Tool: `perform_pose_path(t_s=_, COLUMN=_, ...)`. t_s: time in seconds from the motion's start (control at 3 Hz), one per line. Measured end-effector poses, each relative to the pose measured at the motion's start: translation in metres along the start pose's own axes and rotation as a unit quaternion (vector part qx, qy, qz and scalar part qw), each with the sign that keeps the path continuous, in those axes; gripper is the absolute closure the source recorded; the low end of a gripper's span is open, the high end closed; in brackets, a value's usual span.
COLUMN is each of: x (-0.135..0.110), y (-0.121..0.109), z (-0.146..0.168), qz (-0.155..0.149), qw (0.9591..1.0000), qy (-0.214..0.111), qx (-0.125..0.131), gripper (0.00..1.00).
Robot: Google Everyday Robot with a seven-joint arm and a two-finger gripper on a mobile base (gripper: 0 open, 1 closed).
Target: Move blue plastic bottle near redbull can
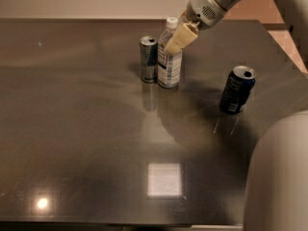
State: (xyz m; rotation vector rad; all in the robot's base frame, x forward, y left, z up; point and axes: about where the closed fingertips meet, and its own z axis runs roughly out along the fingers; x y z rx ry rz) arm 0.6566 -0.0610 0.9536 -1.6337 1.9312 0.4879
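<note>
blue plastic bottle (169, 66): stands upright on the table, far half, just beside the redbull can; whether the two touch cannot be told.
redbull can (148, 59): upright, on the side of the bottle away from the dark blue can.
gripper (182, 36): reaches down from the upper edge of the view, its cream-coloured end lying across the bottle's shoulder, just under the cap; whether it clamps the bottle or is loose around it cannot be told.
step in hand: placing looks done or nearly so, since the bottle sits on its base next to the can; what is left is the retreat, after the release if the grip is still closed.
next move calls for: making sure the bottle is let go, without a sideways nudge, then lifting straight up and away, because the two tall narrow things stand so close that one push could topple both.
bottle make: clear thin plastic, ribbed body, white screw cap, white-and-black label; light and likely to tip.
can make: slim silver-and-blue metal cylinder, top open, narrower than the bottle.
dark blue can (237, 89): wider, glossy, upright, well apart toward the table's edge.
table (86, 129): dark, smooth, shiny; it mirrors the cans and a bright square of light (165, 179).
robot body (279, 177): a pale rounded bulk filling the near corner.
</note>
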Motion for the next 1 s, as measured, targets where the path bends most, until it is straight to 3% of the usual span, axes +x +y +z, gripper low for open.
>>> perform_pose_path(t_s=0.33, x=0.006, y=-0.0043, z=0.0024, qz=-0.004, qw=1.0, qy=-0.001, qx=0.003, gripper=0.13)
perform_pose_path(t_s=0.67, x=0.0052, y=-0.0052, z=0.0058, qz=-0.004, qw=1.0, qy=-0.001, qx=0.002, gripper=0.0)
perform_pose_path(t_s=1.0, x=0.0052, y=-0.0052, z=0.0058, qz=-0.004, qw=1.0, qy=-0.001, qx=0.002, gripper=0.0)
